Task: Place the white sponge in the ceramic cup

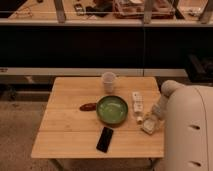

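Low over the right-hand edge of the table hangs the gripper [152, 118], at the end of a pale arm that reaches down from the robot's bulky white body [192, 131]. It sits right at the white sponge. Whether it is spread apart, closed together or clamped on the pad cannot be told.

The square light-wood slatted table [65, 131] fills the middle of the view, on a speckled floor and in front of a long dark counter [75, 47].

Near the table's centre stands the wide round green bowl [112, 109]. A flat black rectangular phone [105, 139] lies just in front of it, toward the near edge, slightly angled.

Behind the bowl, near the far edge, stands the small plain white ceramic cup [108, 81], upright and well apart from the gripper. To the right of the bowl lies a long narrow white bar with dark marks [137, 101], running front to back.

The small squarish off-white white sponge [148, 126] rests on the tabletop near the right edge, in front of the bar and to the right of the bowl, directly under the gripper and not in the cup. A small dark reddish-brown oval object [88, 106] lies just left of the bowl.
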Available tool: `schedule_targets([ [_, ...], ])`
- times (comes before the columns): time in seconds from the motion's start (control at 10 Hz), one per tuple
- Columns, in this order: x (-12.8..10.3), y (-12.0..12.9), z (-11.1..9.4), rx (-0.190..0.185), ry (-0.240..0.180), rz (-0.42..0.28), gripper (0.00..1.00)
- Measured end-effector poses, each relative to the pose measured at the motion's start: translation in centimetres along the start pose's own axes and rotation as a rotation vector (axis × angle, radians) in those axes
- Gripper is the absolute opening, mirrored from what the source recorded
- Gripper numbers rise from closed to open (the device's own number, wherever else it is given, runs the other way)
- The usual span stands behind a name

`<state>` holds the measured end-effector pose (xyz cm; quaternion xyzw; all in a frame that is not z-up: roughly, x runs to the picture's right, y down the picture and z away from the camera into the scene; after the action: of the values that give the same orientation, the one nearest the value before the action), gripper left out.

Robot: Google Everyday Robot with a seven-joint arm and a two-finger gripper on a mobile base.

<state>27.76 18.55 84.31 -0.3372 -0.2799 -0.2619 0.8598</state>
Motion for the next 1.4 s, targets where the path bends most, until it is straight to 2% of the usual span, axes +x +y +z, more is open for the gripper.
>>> schedule_targets([
  [0.2,0.9,-1.9,-3.4,0.050,-0.003,0.012,0.02],
  [0.4,1.1,-6.0,-7.3,0.100,0.008,-0.027,0.00],
  [0.6,-0.6,-12.3,-12.2,0.147,0.029,-0.122,0.00],
  [0.8,-2.4,-16.6,-14.8,0.165,0.043,-0.191,0.00],
  [0.9,-4.4,-19.8,-16.2,0.179,0.028,-0.243,0.00],
  [1.1,-7.7,-24.1,-17.2,0.231,-0.024,-0.315,0.00],
  [1.2,-9.3,-26.2,-17.2,0.272,-0.057,-0.343,0.00],
  [1.4,-10.3,-29.0,-16.7,0.348,-0.076,-0.333,0.00],
])
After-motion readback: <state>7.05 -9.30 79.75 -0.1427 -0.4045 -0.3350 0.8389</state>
